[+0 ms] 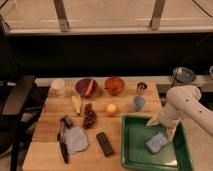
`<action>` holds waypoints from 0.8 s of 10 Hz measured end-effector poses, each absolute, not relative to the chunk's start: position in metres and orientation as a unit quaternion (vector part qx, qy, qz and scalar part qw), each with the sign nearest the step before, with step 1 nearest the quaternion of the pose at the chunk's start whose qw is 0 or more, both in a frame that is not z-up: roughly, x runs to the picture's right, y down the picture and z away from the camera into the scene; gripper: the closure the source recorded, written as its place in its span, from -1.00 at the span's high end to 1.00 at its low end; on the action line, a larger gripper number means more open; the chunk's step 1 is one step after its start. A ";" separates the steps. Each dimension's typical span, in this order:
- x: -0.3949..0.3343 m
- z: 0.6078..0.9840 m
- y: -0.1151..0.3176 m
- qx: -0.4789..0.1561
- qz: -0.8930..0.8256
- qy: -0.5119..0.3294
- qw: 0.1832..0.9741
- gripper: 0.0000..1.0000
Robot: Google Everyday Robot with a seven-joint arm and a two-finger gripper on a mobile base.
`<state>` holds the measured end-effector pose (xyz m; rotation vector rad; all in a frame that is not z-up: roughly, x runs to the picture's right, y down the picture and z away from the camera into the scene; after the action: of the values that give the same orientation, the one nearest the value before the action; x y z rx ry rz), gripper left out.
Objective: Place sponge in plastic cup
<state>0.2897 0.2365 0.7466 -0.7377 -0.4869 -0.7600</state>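
The blue-grey sponge [156, 142] lies in the green tray [131, 151] at the table's right front. The light-blue plastic cup [138, 103] stands on the wooden table just beyond the tray's far edge. My gripper [161, 126] hangs from the white arm [186, 102] over the tray, just above and slightly behind the sponge, its pale fingers [153, 121] spread to either side of the sponge's top. It holds nothing.
On the table: a white cup [59, 87], a dark bowl with a carrot [86, 86], an orange bowl [114, 85], a small metal cup [142, 87], a banana [76, 104], grapes [89, 117], an orange [111, 109], a grey cloth [76, 139], a knife [62, 145], a dark block [104, 143]. A chair [15, 107] stands at left.
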 end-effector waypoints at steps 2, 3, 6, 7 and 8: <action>0.295 0.757 0.250 -0.371 -0.350 -0.231 0.829 0.46; 0.299 0.763 0.258 -0.382 -0.342 -0.235 0.826 0.46; 0.303 0.777 0.274 -0.394 -0.324 -0.260 0.820 0.44; 0.303 0.779 0.278 -0.393 -0.323 -0.267 0.818 0.36; 0.304 0.779 0.280 -0.391 -0.323 -0.273 0.818 0.18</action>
<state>0.3038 0.2800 0.7790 -0.8324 -0.5818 -0.6880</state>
